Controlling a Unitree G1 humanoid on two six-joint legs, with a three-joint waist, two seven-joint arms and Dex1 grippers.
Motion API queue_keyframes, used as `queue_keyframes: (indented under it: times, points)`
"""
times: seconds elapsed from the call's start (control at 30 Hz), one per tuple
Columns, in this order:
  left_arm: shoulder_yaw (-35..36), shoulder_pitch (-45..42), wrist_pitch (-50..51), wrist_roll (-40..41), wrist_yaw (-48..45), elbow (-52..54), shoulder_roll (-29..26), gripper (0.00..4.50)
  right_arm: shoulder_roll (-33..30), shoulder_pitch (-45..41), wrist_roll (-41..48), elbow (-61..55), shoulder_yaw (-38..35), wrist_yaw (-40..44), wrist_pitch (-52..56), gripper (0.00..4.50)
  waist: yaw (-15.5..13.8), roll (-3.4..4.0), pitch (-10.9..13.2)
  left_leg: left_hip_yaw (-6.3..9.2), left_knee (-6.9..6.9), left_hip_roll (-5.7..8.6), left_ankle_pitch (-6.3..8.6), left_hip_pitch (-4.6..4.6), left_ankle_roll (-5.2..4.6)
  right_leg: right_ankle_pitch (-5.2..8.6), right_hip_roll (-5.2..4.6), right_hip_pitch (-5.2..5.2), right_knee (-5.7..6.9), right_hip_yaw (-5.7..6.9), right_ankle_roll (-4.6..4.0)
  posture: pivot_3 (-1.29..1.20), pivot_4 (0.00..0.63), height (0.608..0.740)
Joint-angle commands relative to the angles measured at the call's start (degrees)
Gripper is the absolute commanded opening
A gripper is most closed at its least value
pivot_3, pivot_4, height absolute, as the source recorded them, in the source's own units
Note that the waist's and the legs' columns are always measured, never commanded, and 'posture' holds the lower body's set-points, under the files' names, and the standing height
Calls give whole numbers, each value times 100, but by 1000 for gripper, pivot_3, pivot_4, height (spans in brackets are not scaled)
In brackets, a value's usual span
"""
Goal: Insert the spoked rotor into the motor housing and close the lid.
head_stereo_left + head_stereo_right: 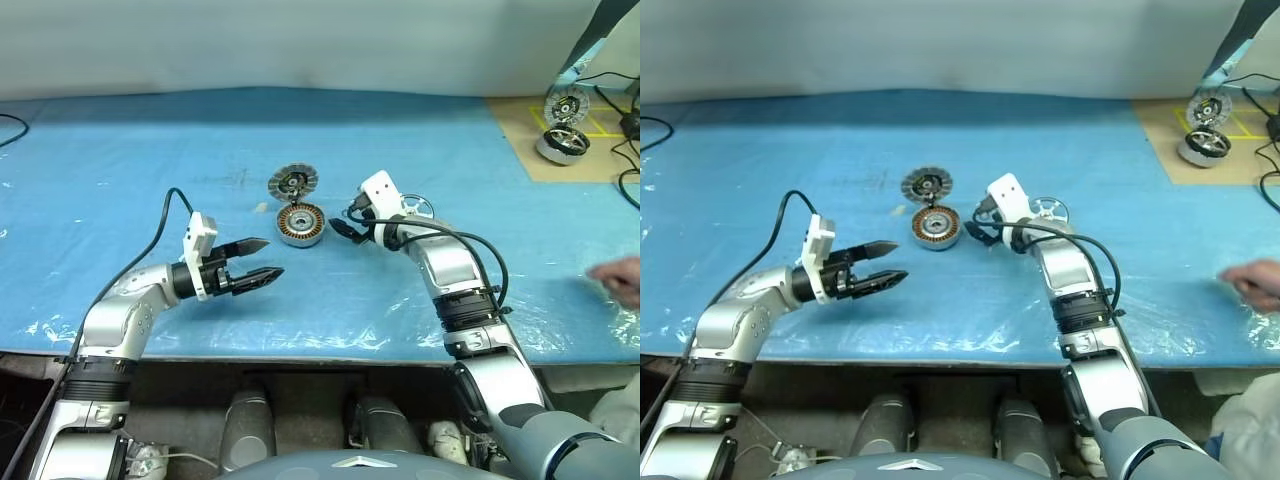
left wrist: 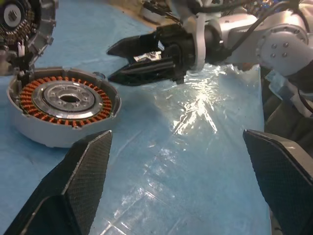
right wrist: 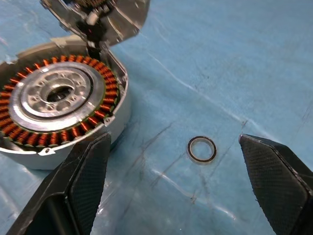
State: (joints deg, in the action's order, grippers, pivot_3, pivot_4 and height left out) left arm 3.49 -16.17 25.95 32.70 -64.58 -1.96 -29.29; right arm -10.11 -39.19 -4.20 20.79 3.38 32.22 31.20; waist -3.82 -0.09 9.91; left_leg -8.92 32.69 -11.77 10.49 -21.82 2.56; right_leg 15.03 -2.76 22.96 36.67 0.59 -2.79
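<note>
Left eye view: left gripper [image 1: 262,258] gapes empty above the mat [image 1: 120,200], housing [image 1: 300,224] just ahead, lid [image 1: 293,182] raised behind it. Right gripper [image 1: 343,228], jaws apart, sits beside the housing, rotor [image 1: 1048,210] behind its wrist.

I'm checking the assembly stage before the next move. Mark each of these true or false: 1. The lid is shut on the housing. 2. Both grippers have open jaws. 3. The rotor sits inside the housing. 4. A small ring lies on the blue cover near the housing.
1. False: the lid stands open behind the motor housing, copper windings showing.
2. True: left gripper and right gripper are both open and empty.
3. False: the spoked rotor lies on the table behind the right arm.
4. True: the small ring lies beside the housing.
</note>
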Motion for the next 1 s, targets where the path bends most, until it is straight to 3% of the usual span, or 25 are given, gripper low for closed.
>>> queue_keyframes:
  times: [0.03, 0.27, 0.6, 1.0]
  points:
    - [55, -98, -149, 24, -22, 58, 6, 4500, 22, -352, 77, 549, -134, -392, -393, 4396, 1, 0, 0, 0, 0, 1, 0, -1, 0, 0, 0, 1, 0, 0, 0, 0, 150, 740]
    - [6, 1, -394, -148, 122, 31, 104, 4500, 122, -571, 126, 1527, -79, -632, -779, 4396, 7, 0, 0, 0, -2, 1, 0, 0, 1, -3, 2, 0, 0, 2, 5, 0, 150, 740]
    - [24, 28, -432, -135, 142, -2, 111, 4500, -49, -38, 318, 136, 245, -44, -394, 4396, -11, 0, 0, 0, -3, 0, 0, -4, 1, -4, 4, 1, -4, 4, 8, 0, 150, 740]
    - [2, -72, -485, -161, -31, -153, 32, 4500, -44, 131, 263, 76, 251, -386, -298, 4396, -7, 0, 0, 0, -3, 1, 0, -2, 1, -4, 4, 0, -4, 3, 7, 0, 150, 740]
